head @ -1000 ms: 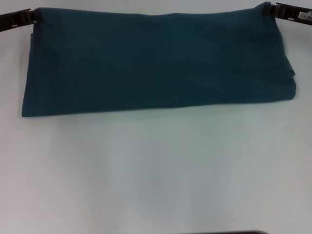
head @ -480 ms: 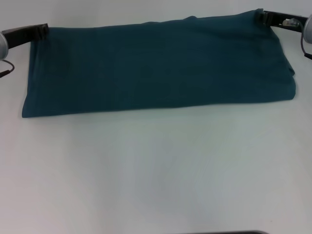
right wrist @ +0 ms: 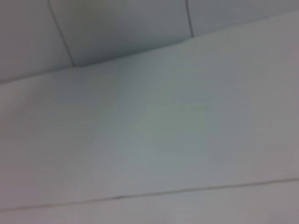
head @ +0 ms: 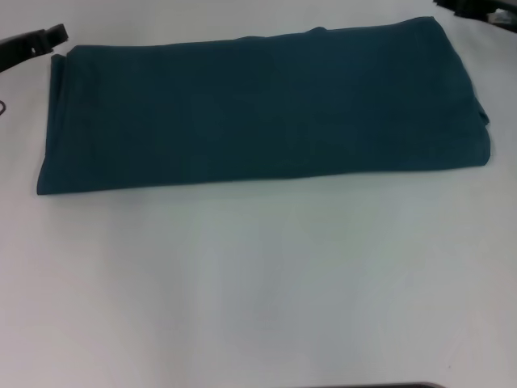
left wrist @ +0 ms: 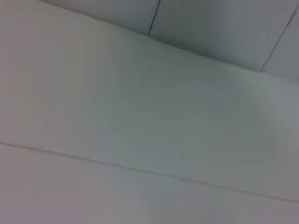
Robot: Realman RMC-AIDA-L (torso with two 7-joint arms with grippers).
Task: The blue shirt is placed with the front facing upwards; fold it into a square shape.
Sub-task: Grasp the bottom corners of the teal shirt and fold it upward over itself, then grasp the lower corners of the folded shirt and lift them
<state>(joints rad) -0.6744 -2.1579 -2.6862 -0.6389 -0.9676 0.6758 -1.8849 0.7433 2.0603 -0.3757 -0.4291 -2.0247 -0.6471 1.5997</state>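
Below me spreads a plain white table (head: 258, 291), smooth and pale. At my wrists I see pale wall panels (left wrist: 210, 28) with thin dark seams between them.

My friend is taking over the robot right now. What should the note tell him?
Left gripper: off the shirt's far left corner, not touching it; whether it is open cannot be told.
Right gripper: at the far right corner by the frame edge, barely in view, apart from the cloth.
The blue shirt: lies flat on the white table, folded into a long wide band, no lettering showing.
Done: the lengthwise folding, judging by the band shape.
Left: it is wider than deep, so probably fold one end across the other to make a square.
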